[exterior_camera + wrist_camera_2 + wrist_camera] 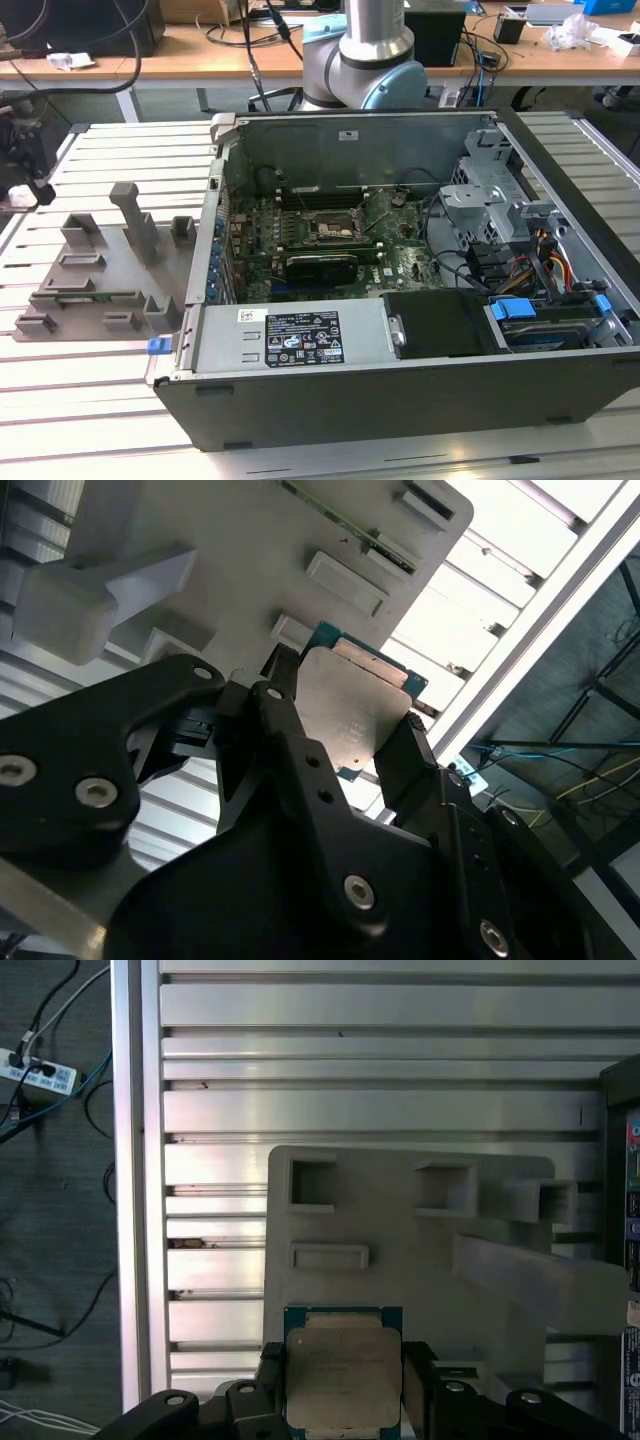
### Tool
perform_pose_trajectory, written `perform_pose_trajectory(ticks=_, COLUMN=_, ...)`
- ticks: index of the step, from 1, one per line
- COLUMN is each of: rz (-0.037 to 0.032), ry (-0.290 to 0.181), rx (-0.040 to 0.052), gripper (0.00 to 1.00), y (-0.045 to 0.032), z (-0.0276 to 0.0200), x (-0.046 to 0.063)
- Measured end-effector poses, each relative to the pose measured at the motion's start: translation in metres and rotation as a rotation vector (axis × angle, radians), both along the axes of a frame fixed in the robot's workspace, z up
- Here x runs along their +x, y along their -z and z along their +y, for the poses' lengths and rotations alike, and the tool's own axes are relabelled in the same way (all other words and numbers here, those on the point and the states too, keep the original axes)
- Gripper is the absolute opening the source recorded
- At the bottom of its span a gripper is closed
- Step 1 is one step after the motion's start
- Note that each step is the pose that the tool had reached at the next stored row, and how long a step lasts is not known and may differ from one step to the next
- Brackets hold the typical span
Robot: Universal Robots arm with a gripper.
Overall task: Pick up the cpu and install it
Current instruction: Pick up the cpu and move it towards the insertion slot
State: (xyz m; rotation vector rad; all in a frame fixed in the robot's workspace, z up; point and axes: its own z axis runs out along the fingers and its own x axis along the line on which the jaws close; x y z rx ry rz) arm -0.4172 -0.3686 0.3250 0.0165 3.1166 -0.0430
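Silvery cpu point(343, 1370), its faint print unreadable, is clamped in the black end effector point(343, 1395).

Exterior view: angled down on open computer case point(400, 410), tray point(95, 290) beside it. Both wrist views sit close over that tray, sharing it and the chip point(342, 1375).

Arm point(372, 50), exterior view: grey joint housing with a pale blue cap, silver tube rising above it.

Gripper point(345, 1365), both wrist views: black, with bolted linkages. Its two fingers point(418, 1370) are closed against opposite edges of the cpu point(343, 1385) — pads touching the chip, which is held flat between them, metal face toward the first wrist camera.
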Motion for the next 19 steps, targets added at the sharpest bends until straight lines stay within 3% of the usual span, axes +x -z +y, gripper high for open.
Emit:
perform_pose_trajectory(ticks=11, rz=0.0, ry=0.0, rx=0.0, gripper=0.55, y=-0.0255, z=0.0, x=0.0)
perform_pose_trajectory(ticks=19, rz=0.0, ry=0.0, rx=0.0, gripper=0.55, y=-0.0374, z=0.0, x=0.0)
